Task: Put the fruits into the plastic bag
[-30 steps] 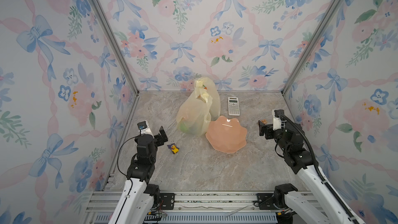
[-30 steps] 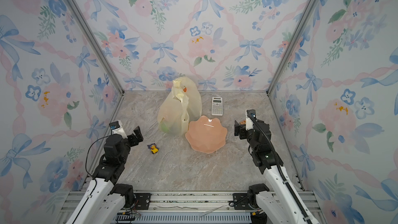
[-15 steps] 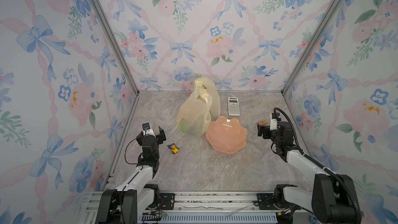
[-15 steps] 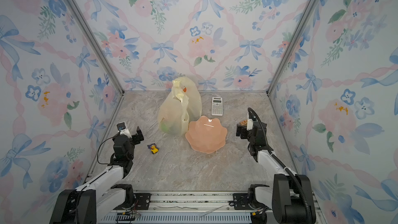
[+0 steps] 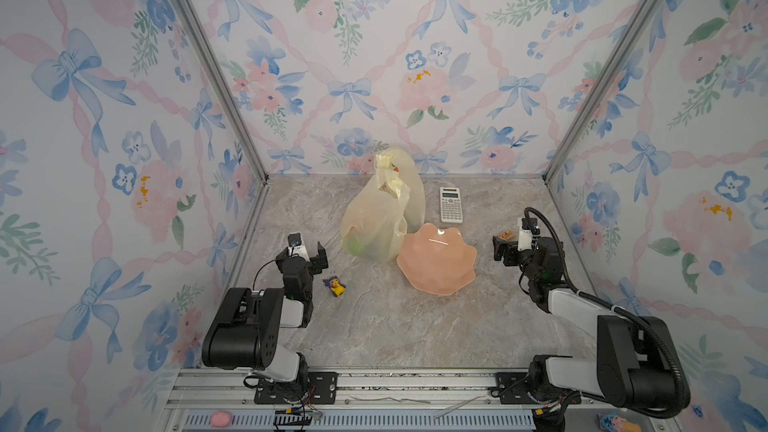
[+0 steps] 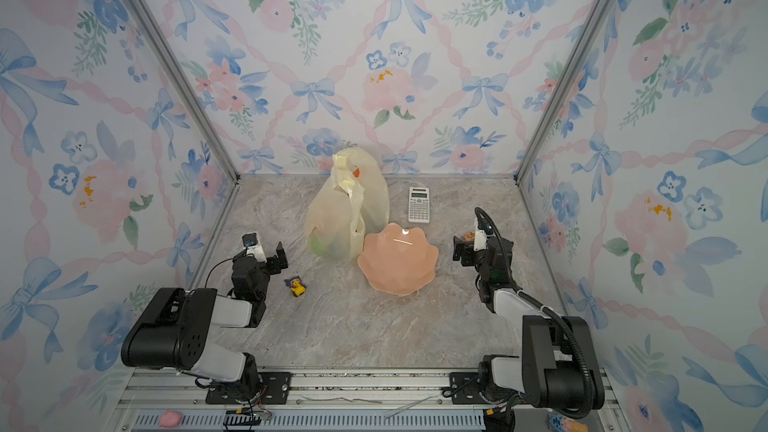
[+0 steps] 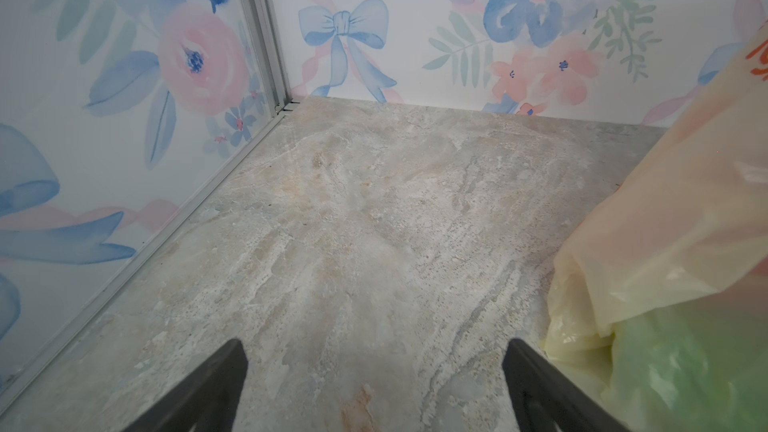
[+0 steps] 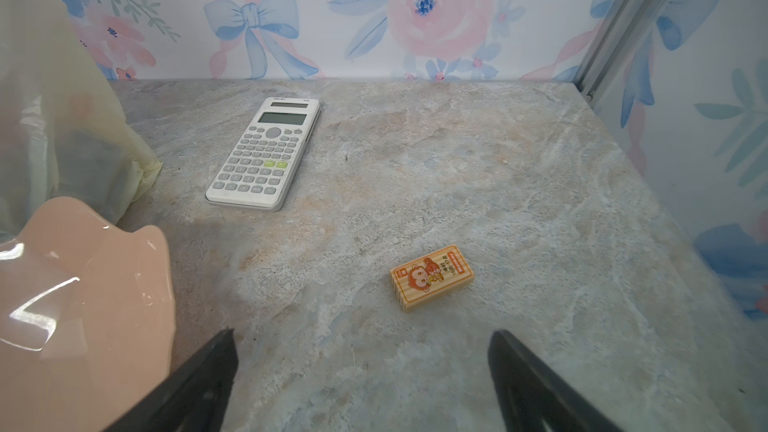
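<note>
i judge the fruits (image 5: 354, 246) bagged in the plastic bag (image 5: 380, 209); left claw (image 7: 374, 347) and right claw (image 8: 361, 334) gape empty, so next i just park.

- Left arm (image 5: 266, 317) folded low by its base; left gripper (image 5: 306, 252) spread wide, holding nothing.
- Right arm (image 5: 577, 311) folded low; right gripper (image 5: 503, 248) likewise wide, empty.

The plastic bag (image 5: 376, 218) stands far-centre on the tabletop (image 5: 374, 326) with fruits (image 5: 355, 245) in its near-left bottom — the plate (image 5: 436, 261) touches its near-right side. The calculator (image 5: 450, 204) lies just right of the bag, beyond the plate. A block (image 5: 507, 235) lies right of the plate by the right hand (image 8: 361, 338); the duck toy (image 5: 335, 285) lies near-left, beside the left hand (image 7: 374, 351).
</note>
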Robot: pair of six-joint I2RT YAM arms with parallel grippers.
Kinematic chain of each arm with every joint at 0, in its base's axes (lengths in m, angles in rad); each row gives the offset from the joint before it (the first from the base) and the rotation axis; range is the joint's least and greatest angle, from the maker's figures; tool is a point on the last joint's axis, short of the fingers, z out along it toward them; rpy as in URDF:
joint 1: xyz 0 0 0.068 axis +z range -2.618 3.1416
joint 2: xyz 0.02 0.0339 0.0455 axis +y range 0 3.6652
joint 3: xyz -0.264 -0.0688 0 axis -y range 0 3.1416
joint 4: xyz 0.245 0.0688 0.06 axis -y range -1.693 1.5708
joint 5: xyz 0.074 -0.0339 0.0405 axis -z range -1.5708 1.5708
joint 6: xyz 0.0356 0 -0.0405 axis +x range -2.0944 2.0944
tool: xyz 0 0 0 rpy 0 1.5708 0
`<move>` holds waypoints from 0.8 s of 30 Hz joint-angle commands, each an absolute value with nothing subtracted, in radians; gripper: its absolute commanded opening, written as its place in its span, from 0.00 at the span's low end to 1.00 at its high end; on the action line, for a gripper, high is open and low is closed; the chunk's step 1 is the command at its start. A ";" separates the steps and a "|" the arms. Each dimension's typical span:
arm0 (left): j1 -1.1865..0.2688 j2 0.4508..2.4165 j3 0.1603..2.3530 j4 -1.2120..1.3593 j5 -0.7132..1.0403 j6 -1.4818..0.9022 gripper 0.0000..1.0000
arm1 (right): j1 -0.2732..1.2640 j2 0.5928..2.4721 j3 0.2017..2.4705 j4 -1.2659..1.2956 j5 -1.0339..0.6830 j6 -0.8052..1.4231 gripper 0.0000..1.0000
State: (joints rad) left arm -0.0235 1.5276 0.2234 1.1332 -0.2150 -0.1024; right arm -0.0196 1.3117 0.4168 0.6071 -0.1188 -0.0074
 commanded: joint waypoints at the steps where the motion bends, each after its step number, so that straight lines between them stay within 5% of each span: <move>1: -0.024 1.558 0.213 1.251 -0.182 -0.071 0.98 | -0.025 1.334 0.377 0.768 -0.149 0.001 0.96; 13: -0.025 1.567 0.207 1.273 -0.181 -0.067 0.98 | -0.001 1.608 0.168 1.407 -0.071 0.006 0.96; 24: -0.029 1.570 0.207 1.280 -0.188 -0.061 0.98 | 0.016 1.542 0.397 0.889 0.012 0.009 0.96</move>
